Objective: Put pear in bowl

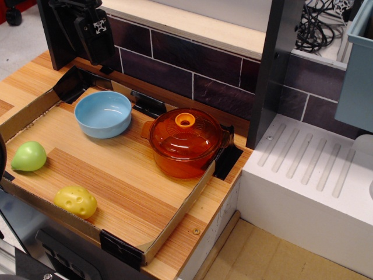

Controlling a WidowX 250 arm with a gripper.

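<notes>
Gripper: the black gripper point(95, 29) hangs at the back-left of the scene, above the tray's far corner; whether its fingers are spread or pressed together I cannot tell — it carries nothing.
Pear: the small smooth light-green plastic pear point(28, 156) lies on its side, well below and to the left of the gripper, against the cardboard-edged wooden tray point(125, 178).
Bowl: the round shallow light-blue bowl point(103, 113) sits just below the gripper, empty — ready to receive.
Bystanders: the orange translucent lidded pot point(185, 142) and the yellow dimpled lump point(76, 201) stay clear of the pear-to-bowl path.
</notes>
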